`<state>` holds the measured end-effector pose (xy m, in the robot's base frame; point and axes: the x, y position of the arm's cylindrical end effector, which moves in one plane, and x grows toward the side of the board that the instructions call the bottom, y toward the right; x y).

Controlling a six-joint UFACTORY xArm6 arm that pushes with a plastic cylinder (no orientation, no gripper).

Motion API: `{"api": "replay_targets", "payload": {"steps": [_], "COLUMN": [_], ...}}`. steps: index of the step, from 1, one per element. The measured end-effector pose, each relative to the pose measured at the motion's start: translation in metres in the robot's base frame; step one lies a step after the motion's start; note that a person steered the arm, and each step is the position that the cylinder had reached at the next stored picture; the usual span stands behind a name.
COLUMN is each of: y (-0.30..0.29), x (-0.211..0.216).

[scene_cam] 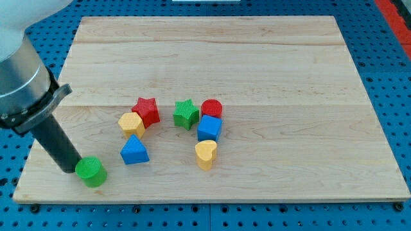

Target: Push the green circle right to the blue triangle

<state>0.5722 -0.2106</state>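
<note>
The green circle (91, 171) lies near the board's bottom left corner. The blue triangle (134, 151) lies to its upper right, a short gap away. My tip (71, 169) rests on the board right against the green circle's left side. The dark rod rises from it toward the view's upper left.
A yellow hexagon (131, 123) and a red star (147, 110) lie just above the blue triangle. To the right lie a green star (185, 113), a red circle (211, 109), a blue cube (209, 128) and a yellow heart (205, 154). The wooden board's (270, 64) bottom edge is close below the green circle.
</note>
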Motion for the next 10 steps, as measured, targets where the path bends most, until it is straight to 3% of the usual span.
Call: {"api": "replay_targets", "payload": {"steps": [1, 6, 7, 10], "y": [-0.023, 0.106, 0.126, 0.149], "x": [0.018, 0.016, 0.037, 0.025]}}
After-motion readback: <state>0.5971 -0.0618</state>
